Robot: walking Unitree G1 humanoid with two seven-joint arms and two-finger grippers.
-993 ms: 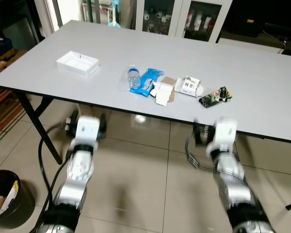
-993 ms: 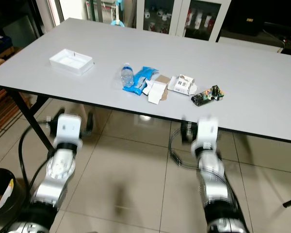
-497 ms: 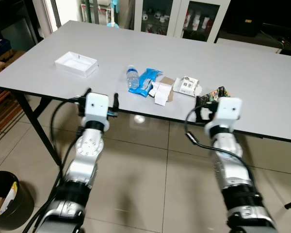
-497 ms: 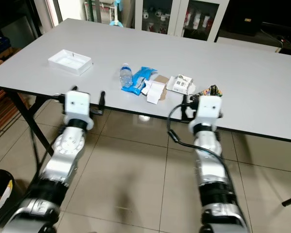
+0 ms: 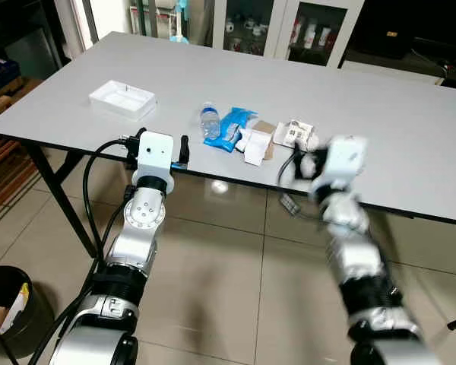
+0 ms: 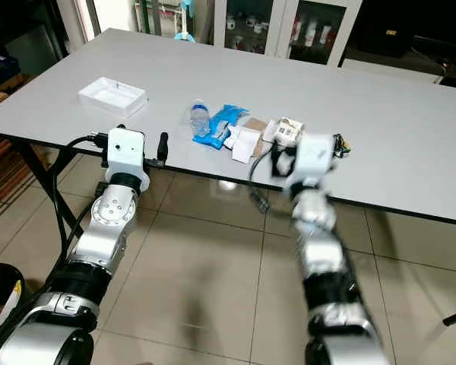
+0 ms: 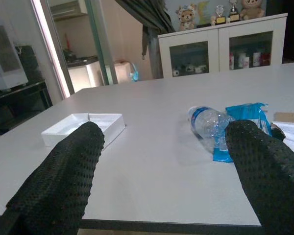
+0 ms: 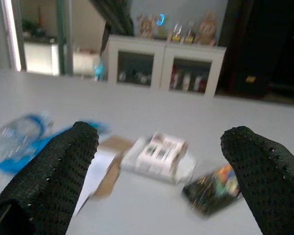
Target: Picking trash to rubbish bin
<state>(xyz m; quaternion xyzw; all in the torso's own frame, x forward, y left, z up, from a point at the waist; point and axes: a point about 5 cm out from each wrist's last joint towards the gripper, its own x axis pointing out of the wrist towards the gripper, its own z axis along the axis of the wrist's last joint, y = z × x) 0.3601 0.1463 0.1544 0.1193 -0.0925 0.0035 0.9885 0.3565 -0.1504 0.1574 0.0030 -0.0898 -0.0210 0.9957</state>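
Trash lies in a row near the front of the grey table (image 5: 410, 122): a clear plastic bottle (image 5: 210, 122), a blue wrapper (image 5: 235, 126), a piece of cardboard with white paper (image 5: 256, 144), a small white carton (image 5: 296, 134) and a dark crumpled wrapper (image 6: 340, 144). My left gripper (image 5: 156, 144) is open at the table's front edge, pointing between the tray and the bottle (image 7: 206, 122). My right gripper (image 8: 159, 147) is open and blurred, higher than the table edge, facing the carton (image 8: 159, 152) and the dark wrapper (image 8: 213, 188). A black rubbish bin (image 5: 4, 308) stands on the floor at the far left.
A shallow white tray (image 5: 121, 99) sits on the table's left part. Black table legs (image 5: 57, 190) stand between my left arm and the bin. White glass-door cabinets (image 5: 289, 26) line the wall behind the table. The floor is tiled.
Both arms have risen further above table height. The right gripper has since swung left towards the carton and is blurred.
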